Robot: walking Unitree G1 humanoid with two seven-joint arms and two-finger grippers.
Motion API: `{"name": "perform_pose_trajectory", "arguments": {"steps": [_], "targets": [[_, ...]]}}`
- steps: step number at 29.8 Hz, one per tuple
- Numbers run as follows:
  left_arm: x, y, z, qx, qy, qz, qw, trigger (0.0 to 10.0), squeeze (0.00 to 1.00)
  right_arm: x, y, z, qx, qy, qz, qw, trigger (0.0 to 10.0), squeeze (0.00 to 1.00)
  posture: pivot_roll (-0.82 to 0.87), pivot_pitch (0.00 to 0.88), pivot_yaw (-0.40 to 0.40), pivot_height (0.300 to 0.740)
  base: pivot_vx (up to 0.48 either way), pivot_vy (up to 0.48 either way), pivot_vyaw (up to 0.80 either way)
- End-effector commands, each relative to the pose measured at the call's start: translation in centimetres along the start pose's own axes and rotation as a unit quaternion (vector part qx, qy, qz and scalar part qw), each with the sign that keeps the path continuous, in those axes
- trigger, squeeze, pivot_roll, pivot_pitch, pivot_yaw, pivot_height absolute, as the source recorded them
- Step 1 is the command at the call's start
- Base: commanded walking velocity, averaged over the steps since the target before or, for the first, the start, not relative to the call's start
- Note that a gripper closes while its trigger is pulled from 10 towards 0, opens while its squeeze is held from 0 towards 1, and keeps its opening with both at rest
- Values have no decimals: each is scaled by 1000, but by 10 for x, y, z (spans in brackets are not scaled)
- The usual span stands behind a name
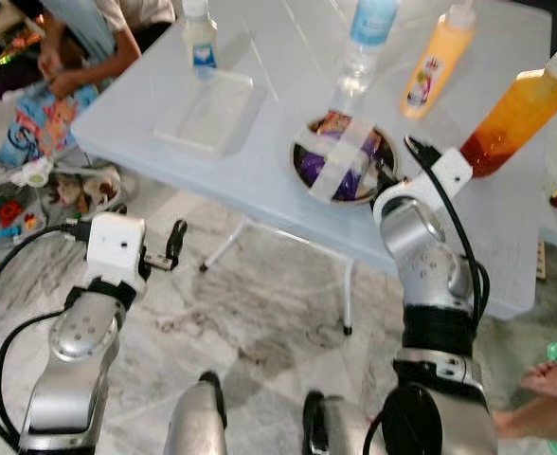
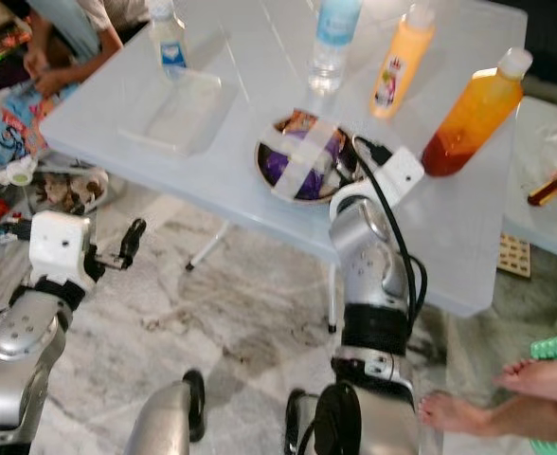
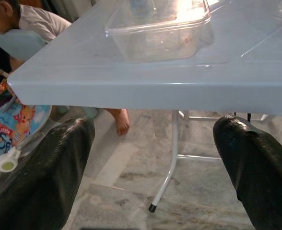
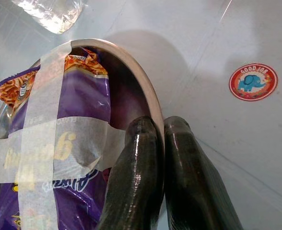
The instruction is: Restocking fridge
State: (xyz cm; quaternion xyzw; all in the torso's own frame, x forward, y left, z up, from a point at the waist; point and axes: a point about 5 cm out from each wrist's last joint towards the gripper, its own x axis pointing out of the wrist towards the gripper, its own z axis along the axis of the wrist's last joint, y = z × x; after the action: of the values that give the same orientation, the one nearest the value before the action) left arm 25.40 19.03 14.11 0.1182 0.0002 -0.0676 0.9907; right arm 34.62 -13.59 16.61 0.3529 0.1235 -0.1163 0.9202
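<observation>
Jaws of right gripper (image 4: 159, 136) were pinched on the rim of the metal bowl (image 4: 143, 88), one finger inside, one outside. Bowl sat on the table (image 1: 260, 171) near its front edge, holding a taped purple snack packet (image 4: 78, 124), apparently chips. Left gripper (image 3: 153, 158) jaws were spread, just off table edge near a clear container (image 3: 160, 28).

Four bottles (image 1: 515, 116), one steel bowl (image 1: 309, 180), one clear container (image 1: 212, 112).

The head's two eyes looked down on one table (image 1: 260, 180); the left wrist camera faced its edge from slightly above; the right wrist camera hung close over the bowl (image 4: 146, 91).
</observation>
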Motion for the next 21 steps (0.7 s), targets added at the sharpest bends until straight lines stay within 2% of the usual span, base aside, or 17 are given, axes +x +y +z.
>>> {"name": "perform_pose_trajectory", "arguments": {"steps": [1,10,11,12,13,18,21], "targets": [[-1,-1,-1,-1,3,-4,1000,10000,0,-6,-7,-41,20,72,-28,997,10000,1000,134,199,-17,740,0,0,0],[-3,1,-1,1,4,-3,1000,10000,0,-3,-6,-39,24,75,-26,997,10000,1000,139,203,-14,740,0,0,0],[-2,0,-1,2,3,-4,1000,10000,0,-3,-6,-38,23,74,-26,997,10000,945,138,202,-14,740,0,0,0],[-2,0,1,3,0,-7,1000,10000,0,-2,-6,-38,22,73,-26,997,10000,800,139,202,-14,740,0,0,0],[-1,0,4,4,-4,-9,1000,10000,0,-2,-7,-38,21,72,-28,997,10000,0,143,201,-14,740,0,0,0],[0,-1,24,6,-29,-19,999,10000,0,0,-7,-33,20,66,-28,997,10000,0,156,198,-7,740,0,0,0],[4,1,29,7,-39,-27,999,10000,0,5,-7,-32,22,63,-31,997,10000,0,150,190,-13,740,0,0,0]]}}
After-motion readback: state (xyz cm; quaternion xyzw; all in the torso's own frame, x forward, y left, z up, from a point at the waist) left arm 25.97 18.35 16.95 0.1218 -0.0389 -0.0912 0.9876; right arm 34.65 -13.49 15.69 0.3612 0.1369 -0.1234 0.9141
